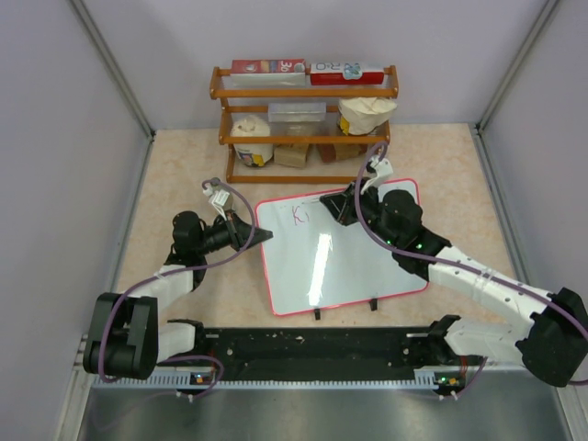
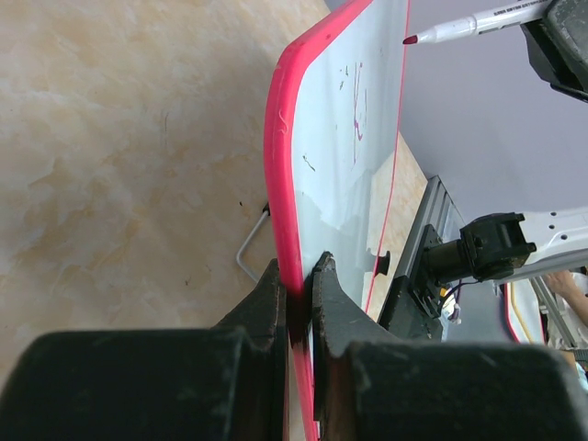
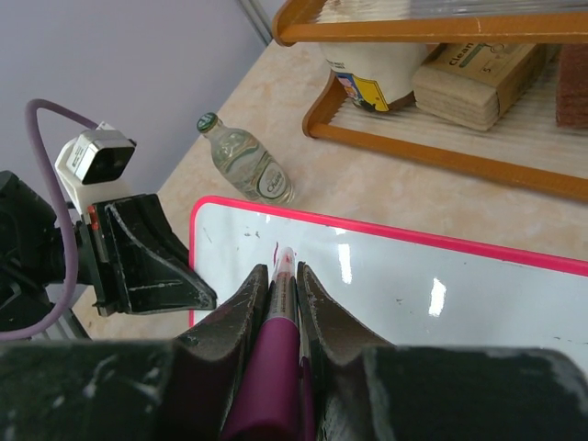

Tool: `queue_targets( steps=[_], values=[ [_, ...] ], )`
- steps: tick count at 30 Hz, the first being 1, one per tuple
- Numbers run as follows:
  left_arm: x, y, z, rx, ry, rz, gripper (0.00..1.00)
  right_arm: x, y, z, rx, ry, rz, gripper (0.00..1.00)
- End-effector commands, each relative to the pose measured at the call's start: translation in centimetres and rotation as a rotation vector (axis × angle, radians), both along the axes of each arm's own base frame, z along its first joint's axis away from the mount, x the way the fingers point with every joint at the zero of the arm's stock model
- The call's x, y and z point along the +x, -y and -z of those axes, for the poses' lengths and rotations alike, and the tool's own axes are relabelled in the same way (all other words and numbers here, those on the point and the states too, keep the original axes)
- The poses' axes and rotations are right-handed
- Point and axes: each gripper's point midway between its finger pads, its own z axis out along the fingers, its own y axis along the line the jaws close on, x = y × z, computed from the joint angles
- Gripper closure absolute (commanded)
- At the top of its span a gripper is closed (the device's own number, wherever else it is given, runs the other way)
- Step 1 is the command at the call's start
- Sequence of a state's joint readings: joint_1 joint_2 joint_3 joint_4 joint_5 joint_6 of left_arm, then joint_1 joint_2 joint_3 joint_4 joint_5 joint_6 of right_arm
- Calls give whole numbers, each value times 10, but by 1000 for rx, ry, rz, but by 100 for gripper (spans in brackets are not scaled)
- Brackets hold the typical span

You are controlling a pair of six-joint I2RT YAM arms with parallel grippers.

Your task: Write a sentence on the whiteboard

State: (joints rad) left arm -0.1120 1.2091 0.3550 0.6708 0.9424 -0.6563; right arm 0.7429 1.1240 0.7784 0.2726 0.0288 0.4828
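One large red-framed whiteboard [image 1: 367,262] sits on the beige table [image 1: 184,165] in front of a wooden rack [image 1: 308,92]. Its left edge is pinched between the narrow-set fingers of the left gripper [image 1: 267,236]. The right gripper [image 3: 283,276] is clamped tight on a magenta marker [image 3: 276,367], whose tip is near the board's far left part, beside the first pink strokes of the sentence [image 1: 299,215].

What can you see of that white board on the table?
The whiteboard is a glossy white rectangle in a thin rounded pink-red frame, with two small black feet on its near edge. It sits askew on the beige table, light glaring off it. A few pink strokes sit near its far left corner. The left pincer is shut on its left edge; the right pincer holds a marker over the strokes.
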Motion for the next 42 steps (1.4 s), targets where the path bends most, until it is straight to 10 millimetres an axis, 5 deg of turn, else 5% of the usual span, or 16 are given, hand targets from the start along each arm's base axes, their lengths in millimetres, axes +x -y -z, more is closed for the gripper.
queue_targets(
  steps=[1, 19, 30, 42],
  values=[
    [17, -12, 29, 146, 100, -83, 100, 7, 5, -14, 20, 32, 30, 100],
    [16, -12, 30, 147, 95, -82, 100, 5, 13, 19, -13, -21, 58, 100],
    [17, -13, 30, 149, 98, -83, 100, -9, 20, -11, 65, 36, 40, 100],
    [16, -12, 30, 147, 96, -82, 100, -2, 20, 1, 31, 14, 54, 100]
  ],
)
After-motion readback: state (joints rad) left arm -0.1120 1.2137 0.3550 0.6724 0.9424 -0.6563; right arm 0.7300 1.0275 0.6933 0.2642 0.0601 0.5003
